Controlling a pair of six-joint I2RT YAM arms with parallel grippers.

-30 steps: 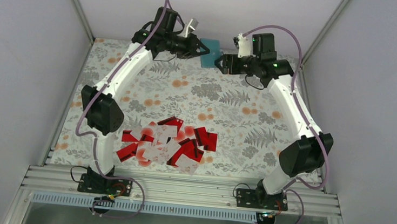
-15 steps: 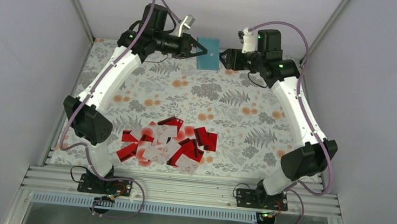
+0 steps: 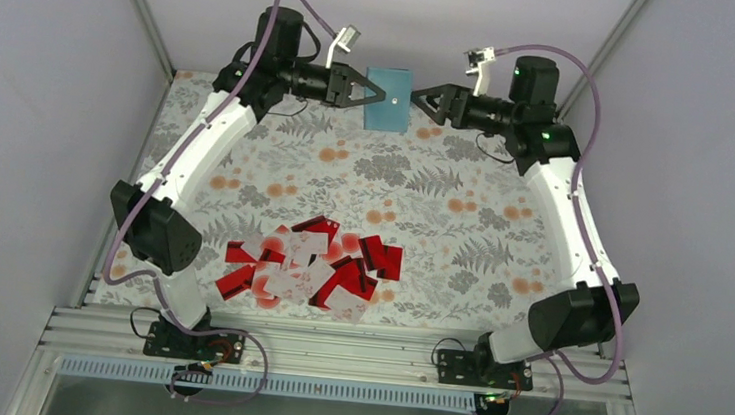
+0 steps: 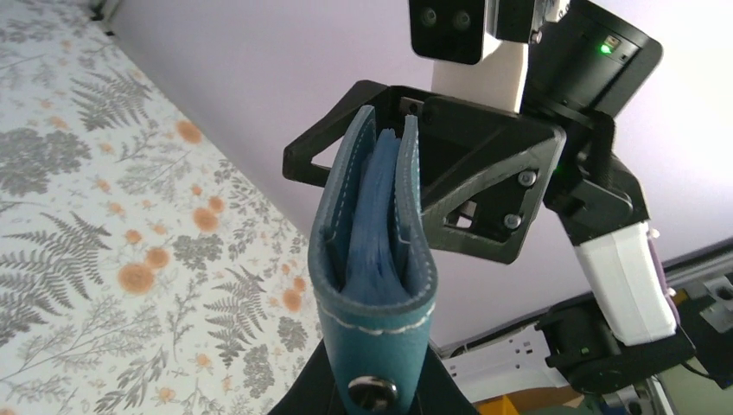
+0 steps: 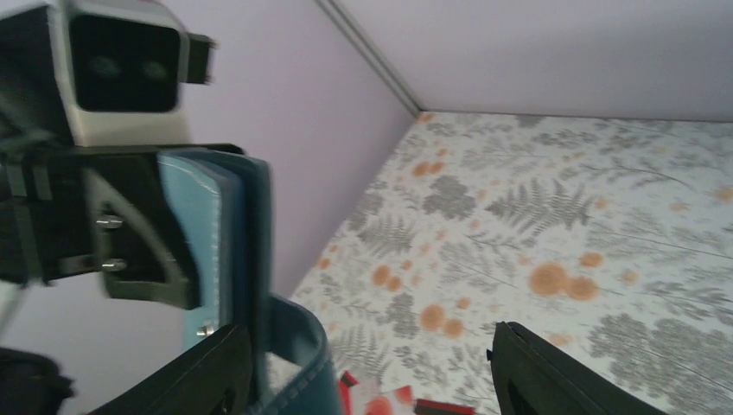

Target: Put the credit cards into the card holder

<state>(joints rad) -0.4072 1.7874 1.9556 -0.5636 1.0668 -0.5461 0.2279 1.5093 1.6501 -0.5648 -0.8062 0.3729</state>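
Progress, judged from the top view: no card is loaded yet. The credit cards [image 3: 308,268] lie in a loose red and white heap on the near part of the desk [image 3: 444,204]. The card holder [image 3: 389,99] is well apart from them, held up over the far edge. My left gripper [image 3: 377,95] is pinched onto its left edge. My right gripper [image 3: 419,101] has its jaws spread at the opposite edge.

From the left wrist, I see the holder end on, with its two teal covers only slightly parted and the paler blue lining between them. The snap [image 4: 373,391] sits low, where my fingers clamp it. I see nothing red or white inside.

From the right wrist, my own fingers stand wide apart. The holder sits just inside one of them and is not gripped. A few cards peek in at the bottom.

So I judge this as preparation only. The holder needs opening properly, and then every card has to be fetched and slid in.
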